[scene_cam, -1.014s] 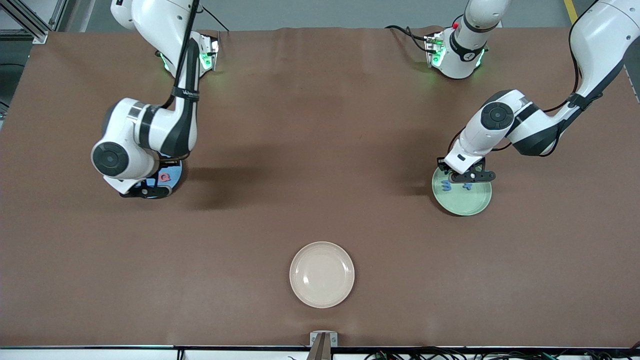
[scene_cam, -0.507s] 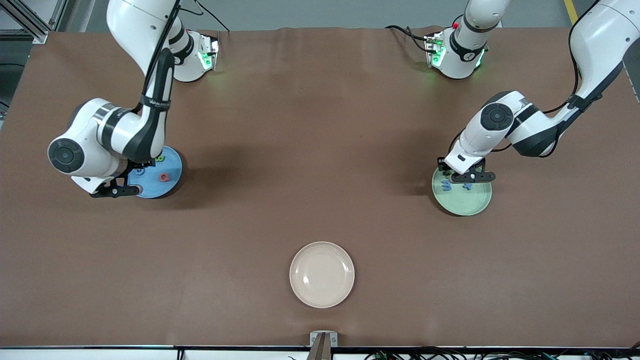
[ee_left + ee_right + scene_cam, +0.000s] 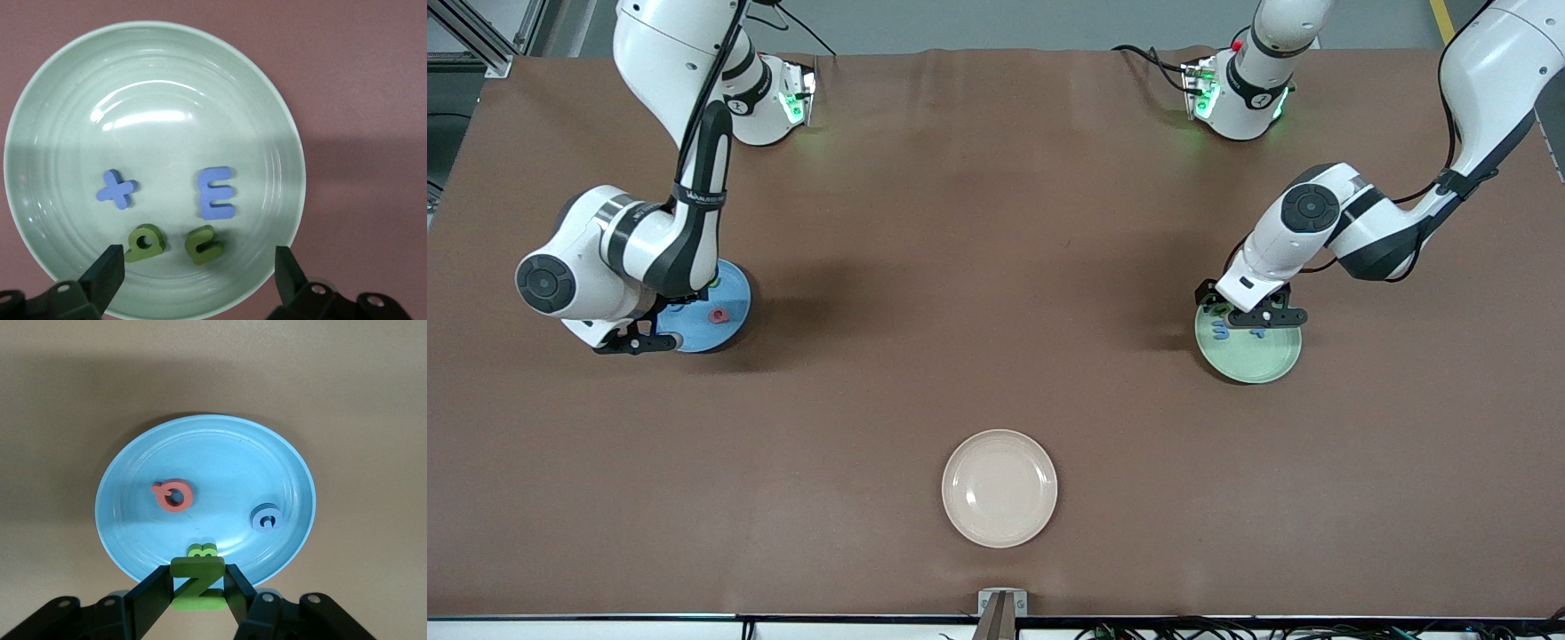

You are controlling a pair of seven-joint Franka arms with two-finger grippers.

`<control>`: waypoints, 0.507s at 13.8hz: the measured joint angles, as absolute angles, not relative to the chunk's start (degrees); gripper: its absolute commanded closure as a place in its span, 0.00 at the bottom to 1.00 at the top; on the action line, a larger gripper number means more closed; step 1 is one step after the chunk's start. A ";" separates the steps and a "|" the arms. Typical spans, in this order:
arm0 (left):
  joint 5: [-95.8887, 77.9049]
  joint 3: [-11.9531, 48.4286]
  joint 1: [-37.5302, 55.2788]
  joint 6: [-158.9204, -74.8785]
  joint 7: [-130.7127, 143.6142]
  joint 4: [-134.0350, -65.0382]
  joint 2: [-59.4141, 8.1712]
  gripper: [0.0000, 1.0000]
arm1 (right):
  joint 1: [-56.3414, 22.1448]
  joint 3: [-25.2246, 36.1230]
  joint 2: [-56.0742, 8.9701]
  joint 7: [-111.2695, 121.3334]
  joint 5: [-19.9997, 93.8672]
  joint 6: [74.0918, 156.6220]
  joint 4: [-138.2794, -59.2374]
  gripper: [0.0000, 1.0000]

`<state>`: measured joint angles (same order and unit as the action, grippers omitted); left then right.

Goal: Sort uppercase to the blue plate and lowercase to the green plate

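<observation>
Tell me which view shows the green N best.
The right wrist view: the green N fills the foreground, pinched between the right gripper jaws over the blue plate rim. The front view hides it under the right arm; much of the plate shows. The left wrist view shows only the green plate, no N.

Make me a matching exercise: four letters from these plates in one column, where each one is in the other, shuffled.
Things:
1. green N
2. red Q
3. blue x
4. blue G

Places:
A. on the green plate, beside the blue E
B. on the blue plate, toward one edge
C. between the right gripper's fingers
D. on the blue plate, nearer its middle

Pairs: 1-C, 2-D, 3-A, 4-B
</observation>
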<state>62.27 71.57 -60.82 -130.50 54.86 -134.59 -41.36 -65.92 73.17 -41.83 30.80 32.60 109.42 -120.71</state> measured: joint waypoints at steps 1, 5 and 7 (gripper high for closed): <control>62.28 71.57 -60.82 -130.50 54.86 -134.37 -41.36 0.01 | -65.92 73.15 -41.84 30.80 32.61 109.42 -120.72 0.70; 62.28 71.38 -60.82 -130.51 54.86 -133.68 -41.38 0.01 | -65.92 73.15 -41.83 30.80 32.68 109.42 -120.72 0.68; 62.27 71.08 -60.79 -130.51 54.79 -133.19 -41.50 0.01 | -65.92 73.15 -41.83 30.80 32.70 109.43 -120.72 0.63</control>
<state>62.27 71.08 -60.79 -130.51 54.79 -133.19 -41.50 -65.92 73.15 -41.83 30.80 32.70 109.43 -120.72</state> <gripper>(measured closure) 0.004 0.595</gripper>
